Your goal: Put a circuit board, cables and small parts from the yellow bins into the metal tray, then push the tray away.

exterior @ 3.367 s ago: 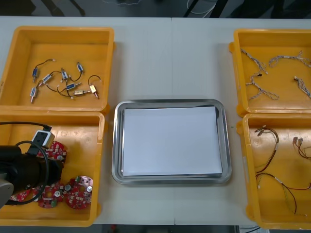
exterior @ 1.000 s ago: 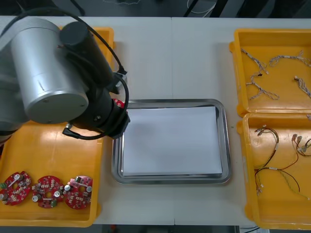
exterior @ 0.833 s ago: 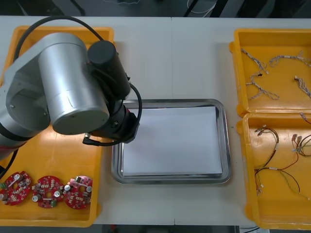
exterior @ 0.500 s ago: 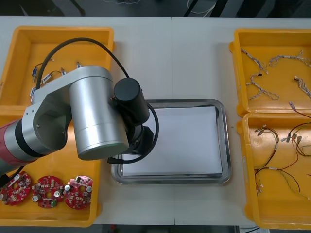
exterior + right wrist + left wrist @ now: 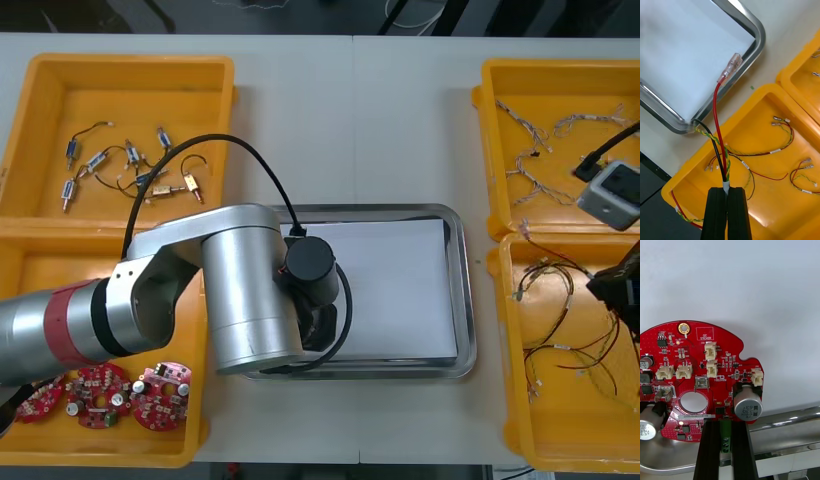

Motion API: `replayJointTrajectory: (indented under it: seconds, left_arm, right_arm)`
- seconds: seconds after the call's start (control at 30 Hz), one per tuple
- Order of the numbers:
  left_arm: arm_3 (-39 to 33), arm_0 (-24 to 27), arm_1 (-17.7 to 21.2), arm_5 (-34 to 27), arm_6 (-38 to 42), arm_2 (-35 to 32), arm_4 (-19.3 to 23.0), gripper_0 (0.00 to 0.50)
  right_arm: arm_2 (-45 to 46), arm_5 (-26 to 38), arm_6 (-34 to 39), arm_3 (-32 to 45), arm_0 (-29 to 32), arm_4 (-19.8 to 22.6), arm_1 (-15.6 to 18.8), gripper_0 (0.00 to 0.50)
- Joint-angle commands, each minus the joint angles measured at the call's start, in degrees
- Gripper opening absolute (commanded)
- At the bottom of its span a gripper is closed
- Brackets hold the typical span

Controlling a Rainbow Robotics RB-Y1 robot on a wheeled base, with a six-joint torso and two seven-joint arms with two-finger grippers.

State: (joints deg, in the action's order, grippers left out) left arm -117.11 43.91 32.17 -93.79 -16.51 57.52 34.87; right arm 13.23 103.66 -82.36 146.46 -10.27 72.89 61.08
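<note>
While the left gripper (image 5: 725,452) is over the metal tray (image 5: 790,419), its black fingers (image 5: 709,450) are closed on the edge of a round red circuit board (image 5: 703,378), pinching a green connector (image 5: 725,435) at the board's rim; the board lies flat above the tray's white inside, with its gripped edge above the shiny rim; whether it touches the white surface cannot be told. In the front view the left arm (image 5: 235,300) reaches from the near left bin (image 5: 40,270) across the tray's near left corner and covers its gripper.

The right gripper (image 5: 727,213) is above the near right bin (image 5: 767,210); its fingers are closed on a cable bundle (image 5: 717,112) of red, black and twisted yellow-green wires; the red wire's clear end connector is near the left edge of the right bins, short of the tray.

Three circuit boards (image 5: 100,384) lie in the near left bin; small metal parts (image 5: 130,170) lie in the far left bin (image 5: 130,62); pale twisted cables (image 5: 540,160) lie in the far right bin (image 5: 488,150); red and yellow cables (image 5: 548,350) lie in the near right bin.
</note>
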Motion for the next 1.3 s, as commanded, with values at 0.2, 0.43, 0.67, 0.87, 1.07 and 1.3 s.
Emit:
replayJointTrajectory:
  seconds: [0.2,0.43,0.67,0.87,1.07,1.3]
  left_arm:
    - [-0.93,-4.54,0.00,4.31,2.27,3.21,-5.51,0.000]
    - [-0.93,-4.80,-0.09,4.84,2.80,4.44,-6.04,0.000]
    - [-0.93,-4.98,0.09,4.75,3.41,5.58,-7.09,0.000]
    - [-1.10,-5.68,0.09,4.93,4.21,5.58,-8.94,0.327]
    - [-1.46,-6.47,0.09,4.93,5.08,5.58,-11.58,0.500]
    - [-2.86,-6.47,0.53,4.22,5.17,5.14,-12.02,0.500]
  right_arm:
    - [-10.59,-2.85,1.33,1.37,-7.57,-2.40,2.38,0.000]
    - [-18.59,-3.56,1.33,1.02,-13.46,-5.04,2.73,0.000]
    - [-21.93,-3.64,1.24,0.49,-16.36,-5.57,2.82,0.000]
    - [-21.93,-3.64,0.89,0.40,-16.45,-5.04,2.82,0.000]
    - [-22.02,-3.29,0.71,0.32,-16.45,-5.04,2.82,0.000]
    - [-22.02,-3.29,0.45,0.40,-16.36,-4.95,2.82,0.000]
